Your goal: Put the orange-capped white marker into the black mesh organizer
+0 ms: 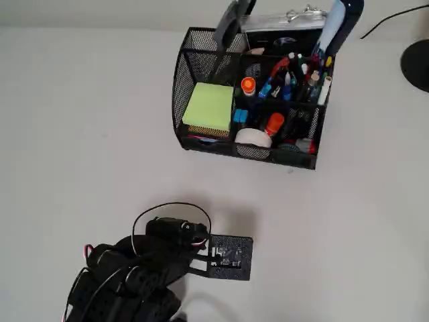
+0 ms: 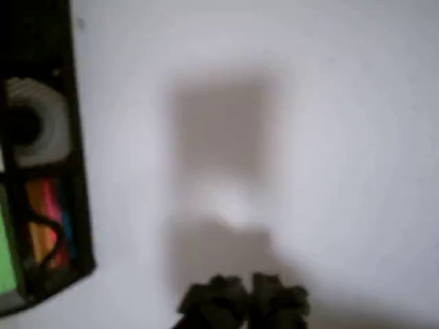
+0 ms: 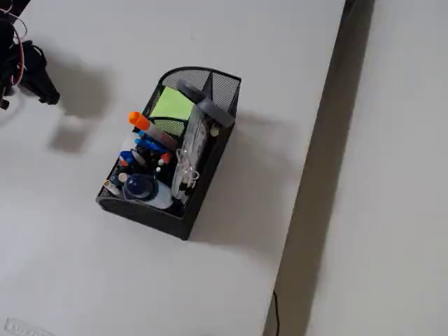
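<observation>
Item: orange-capped white marker [image 1: 249, 87], upright in black mesh organizer [image 1: 201, 144], so I judge it delivered; gripper [image 2: 247, 301] apart, empty, fingertips seemingly together

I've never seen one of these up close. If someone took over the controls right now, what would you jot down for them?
Gripper: nothing in it, hanging over bare table away from the caddy; the wrist view is too blurred to tell whether it is open or shut.
Orange-capped white marker: it looks to be standing cap up in a middle compartment of the black mesh organizer, beside the green sticky notes.
Done: the marker appears to be in the organizer.
Left: probably nothing but parking the arm; check the marker first.
</observation>
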